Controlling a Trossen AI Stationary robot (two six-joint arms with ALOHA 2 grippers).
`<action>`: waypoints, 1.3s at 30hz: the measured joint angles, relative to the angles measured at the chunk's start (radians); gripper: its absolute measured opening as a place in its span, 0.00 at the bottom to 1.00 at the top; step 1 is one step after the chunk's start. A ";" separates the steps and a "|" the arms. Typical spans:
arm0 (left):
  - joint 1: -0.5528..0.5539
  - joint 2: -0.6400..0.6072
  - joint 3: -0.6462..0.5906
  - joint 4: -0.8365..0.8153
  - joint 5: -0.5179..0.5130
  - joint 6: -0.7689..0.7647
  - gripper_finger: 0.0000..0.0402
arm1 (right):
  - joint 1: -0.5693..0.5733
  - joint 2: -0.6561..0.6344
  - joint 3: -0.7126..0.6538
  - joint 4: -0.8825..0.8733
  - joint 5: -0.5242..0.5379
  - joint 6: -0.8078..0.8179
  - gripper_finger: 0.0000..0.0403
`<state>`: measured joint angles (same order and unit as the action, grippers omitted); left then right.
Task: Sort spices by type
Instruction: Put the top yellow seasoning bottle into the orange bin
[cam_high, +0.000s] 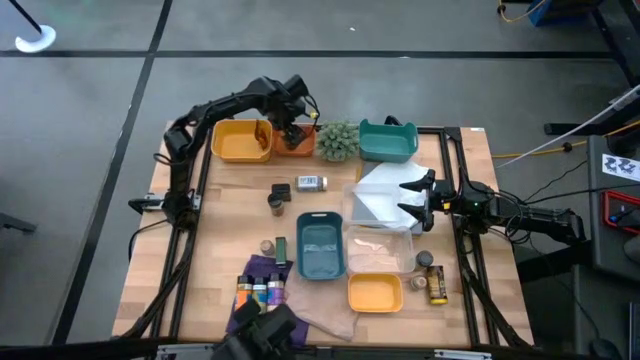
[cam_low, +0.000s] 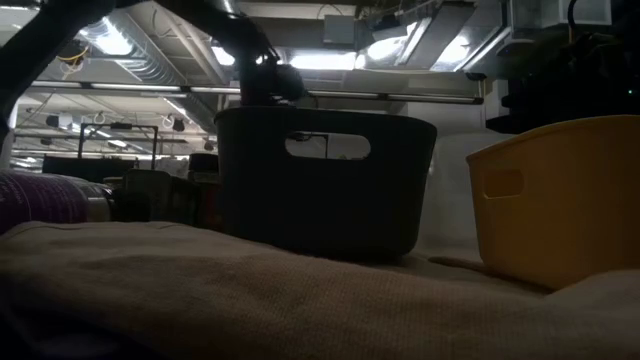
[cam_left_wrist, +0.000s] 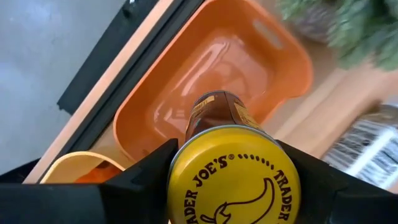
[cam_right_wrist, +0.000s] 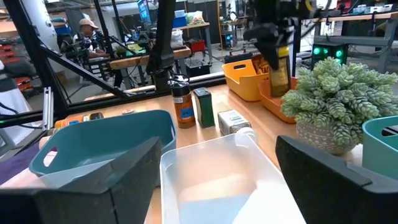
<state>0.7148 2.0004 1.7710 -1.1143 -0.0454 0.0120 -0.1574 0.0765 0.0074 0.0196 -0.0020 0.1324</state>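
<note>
On the left of the wooden surface (cam_high: 215, 215), the left tool (cam_high: 291, 128) hangs at the far edge over the small orange plastic tray (cam_high: 296, 146), pinching a brown spice jar with a yellow lid (cam_left_wrist: 233, 177) between its dark fingers (cam_left_wrist: 134, 180); the wrist view shows the jar held directly above that tray's bare floor. Just left of the orange tray stands a larger yellow plastic tray (cam_high: 238, 140), and just right of it a green spiky ball plant (cam_high: 338, 141).

Near the front left corner, a row of small jars with coloured labels (cam_high: 258, 292) lies on a purple cloth (cam_high: 262, 268). Farther in, a small round-lidded jar (cam_high: 267, 246) and a dark green rectangular tin (cam_high: 282, 249) sit beside a teal plastic bin (cam_high: 320, 246). Toward the middle, a dark-lidded brown jar (cam_high: 277, 196) stands near a white-labelled jar lying on its side (cam_high: 309, 183).

Right of the plant is a teal plastic tray (cam_high: 387, 141), and below it a clear plastic container (cam_high: 382, 200). At the front sits a small yellow plastic tray (cam_high: 375, 292).

On the right, the right tool (cam_high: 417, 197) hovers over the edge of the clear container with its fingers spread wide and nothing between them. Near the front right, two dark-lidded jars (cam_high: 432, 275) rest on the surface beside the small yellow tray
</note>
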 joint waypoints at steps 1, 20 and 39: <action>0.002 0.010 0.000 -0.001 -0.002 0.000 0.53 | 0.000 0.000 0.000 0.000 -0.001 0.000 0.79; 0.006 0.050 0.000 0.001 -0.074 0.013 0.53 | 0.000 0.000 0.000 0.000 -0.008 0.000 0.79; 0.005 0.050 0.000 0.004 -0.075 -0.021 0.66 | 0.000 0.000 0.000 0.000 -0.009 0.000 0.79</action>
<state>0.7200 2.0506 1.7706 -1.1103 -0.1207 -0.0093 -0.1577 0.0764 0.0077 0.0196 -0.0109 0.1322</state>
